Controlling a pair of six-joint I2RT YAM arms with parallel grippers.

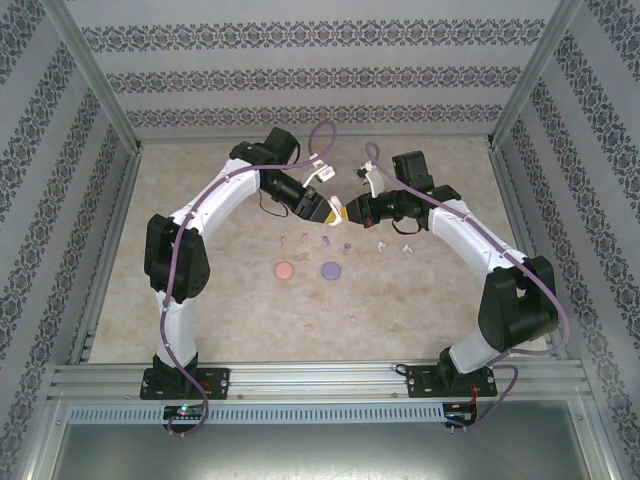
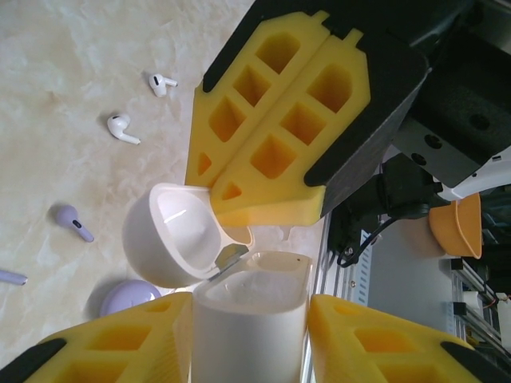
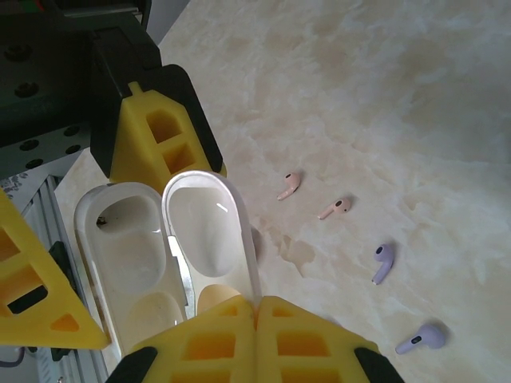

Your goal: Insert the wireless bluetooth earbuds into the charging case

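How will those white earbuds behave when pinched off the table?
Probably slippery: the white earbuds look glossy and rounded. Likely to skid or spin if nudged, lying loose on the smooth table. Tiny beside the right gripper, so probably light.

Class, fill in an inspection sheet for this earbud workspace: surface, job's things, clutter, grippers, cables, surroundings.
Surface: beige marbled table; no spills seen.
Job's things: white charging case with its lid open. Six earbuds lie loose on the table: pinkish pair, purple pair, white pair. A pink case and a purple case also lie on the table.
Clutter: nothing seen.
Grippers: left gripper closing on the white charging case's body. Right gripper has its fingers together at the lid's rim; whether they pinch it cannot be told.
Cables: purple cables run along both arms.
Surroundings: patterned walls and an aluminium frame.
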